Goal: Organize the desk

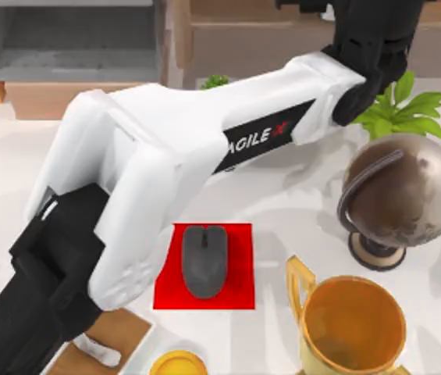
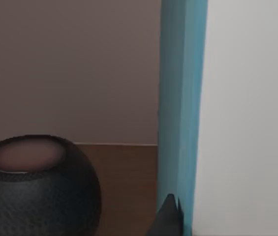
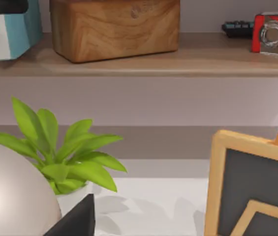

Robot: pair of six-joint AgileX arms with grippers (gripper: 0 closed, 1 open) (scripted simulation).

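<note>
Left gripper [image 1: 372,74] reaches over the desk [image 1: 298,203] to the back shelf; finger state cannot be told. Beside it: a blue-white box [image 2: 193,98] and a dark round speaker [image 2: 35,187].

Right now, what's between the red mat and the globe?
In the top view, bare white desk lies between the red mat and the globe.
</note>
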